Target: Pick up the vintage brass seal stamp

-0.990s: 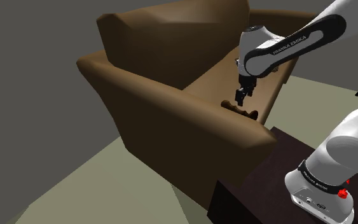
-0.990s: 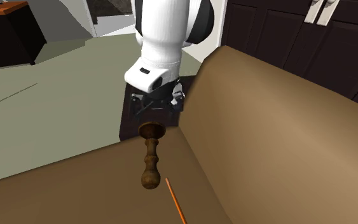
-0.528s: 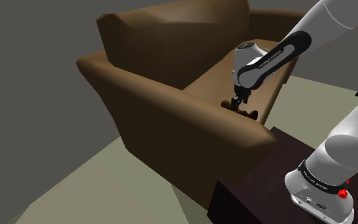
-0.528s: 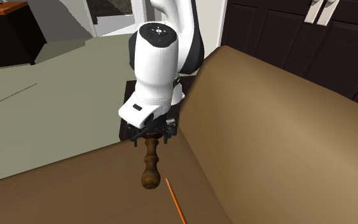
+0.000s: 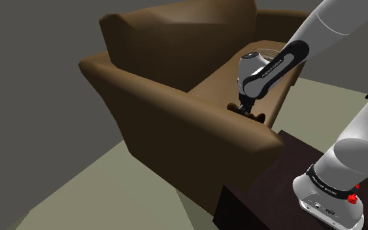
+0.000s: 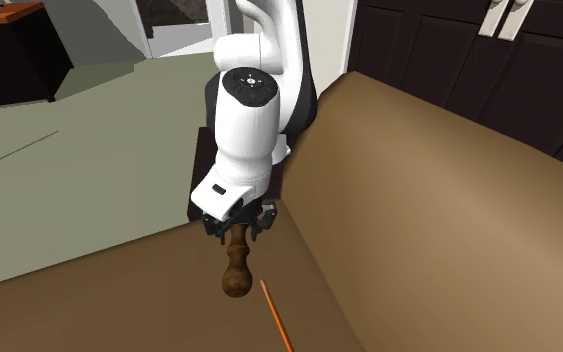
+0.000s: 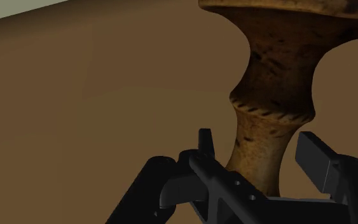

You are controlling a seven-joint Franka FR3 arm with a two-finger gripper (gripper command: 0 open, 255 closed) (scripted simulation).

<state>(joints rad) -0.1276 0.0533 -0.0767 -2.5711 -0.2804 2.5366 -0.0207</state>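
We see the seal stamp (image 6: 235,272) lying on the sofa seat (image 6: 99,295), with the end effector (image 6: 236,230) spread astride its stem, seemingly not pinching it. A thin orange stick (image 6: 277,318) lies just beside its knob, and the armrest (image 6: 449,190) rises close by. Bare seat opens toward the second exterior view's left.

Seal stamp (image 7: 273,83) head past wrist-view edge; its upper end behind gripper (image 6: 236,228) in 2nd ext. view.
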